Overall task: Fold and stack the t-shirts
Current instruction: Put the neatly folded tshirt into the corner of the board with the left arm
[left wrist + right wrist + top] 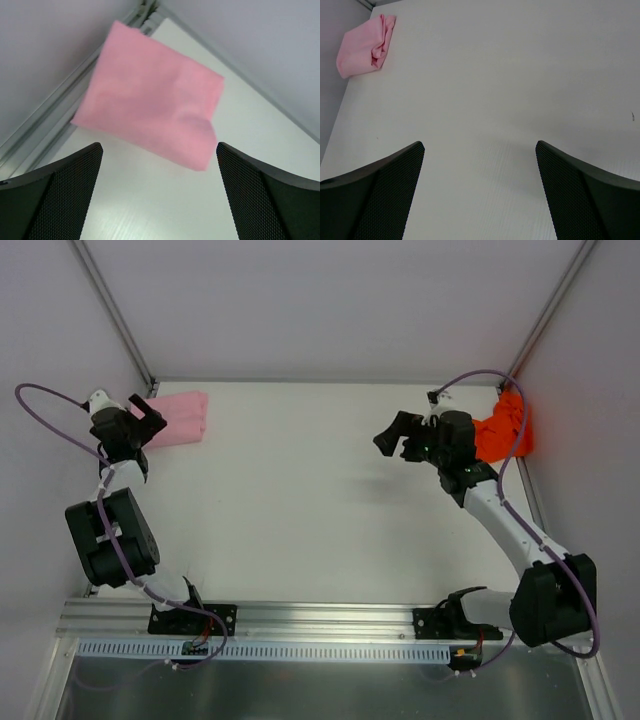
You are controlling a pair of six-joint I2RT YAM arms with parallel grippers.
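Observation:
A folded pale pink t-shirt (176, 418) lies at the table's far left corner; it also shows as a flat pink bundle (150, 112) in the left wrist view and small at the top left (365, 47) in the right wrist view. My left gripper (142, 426) hovers just left of it, open, with nothing between its fingers (55, 195). A crumpled orange-red t-shirt (505, 430) sits bunched at the far right corner. My right gripper (400, 436) is open and empty over bare table, left of the orange shirt.
Grey walls and metal frame posts (112, 310) close in the table on the left, back and right. A metal rail (320, 620) with the arm bases runs along the near edge. White table surface (300, 500) spreads between the two arms.

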